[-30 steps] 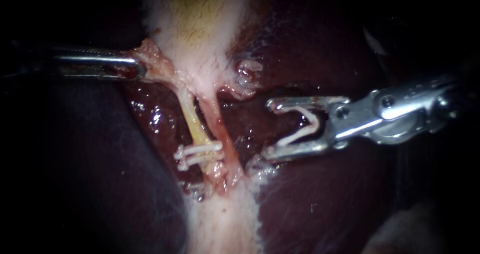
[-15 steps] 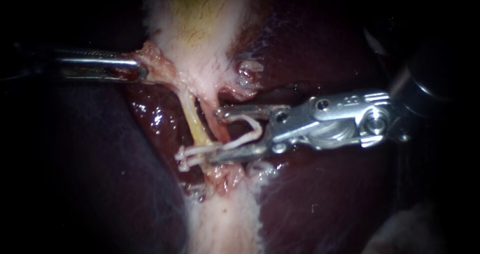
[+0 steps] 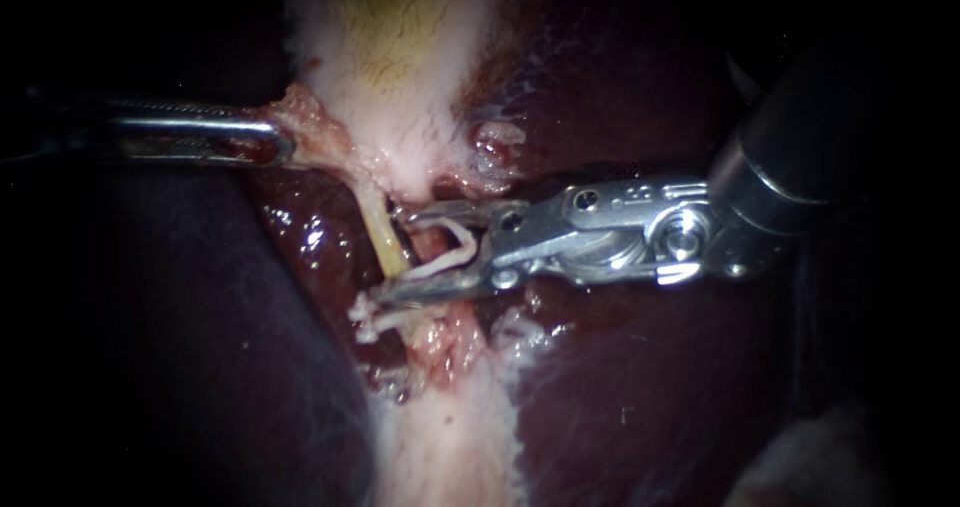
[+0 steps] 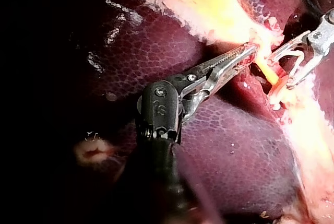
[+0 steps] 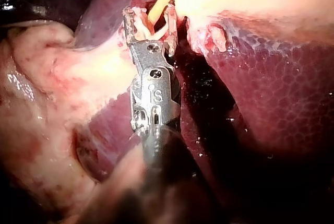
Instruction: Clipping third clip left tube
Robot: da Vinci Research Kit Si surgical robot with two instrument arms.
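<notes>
The right instrument [image 3: 390, 255] is pushing in from the right. A second ago its pincer was hanging well off to the right over the dark red liver [image 3: 640, 387], and half a second ago its tips were only just reaching the tubes. Now its two jaws are standing wide apart about the thin yellow left tube [image 3: 383, 232], one on the far side and one on the near side; the right wrist view is showing that tube running in between the jaw tips. The pincer is carrying a white open V-shaped clip [image 3: 452, 252], each jaw bearing on one arm of it, so it is gripping the clip and not yet squeezing the tube. The near jaw is lying just beside the two white clips [image 3: 372, 317] already sitting across that tube. I judge the approach to be nearly over, with only the closing left. Whether the pinkish right tube [image 3: 455, 329] is also lying inside the jaws I cannot tell, and that is the risk. The left instrument [image 3: 275, 137] is not shifting: its pincer is clamping flat on a ragged pink flap of tissue [image 3: 305, 117] beside the pale, yellow-tinged gallbladder [image 3: 400, 67], drawing it leftward. No container is showing; only the right pincer is holding a load, the clip.
</notes>
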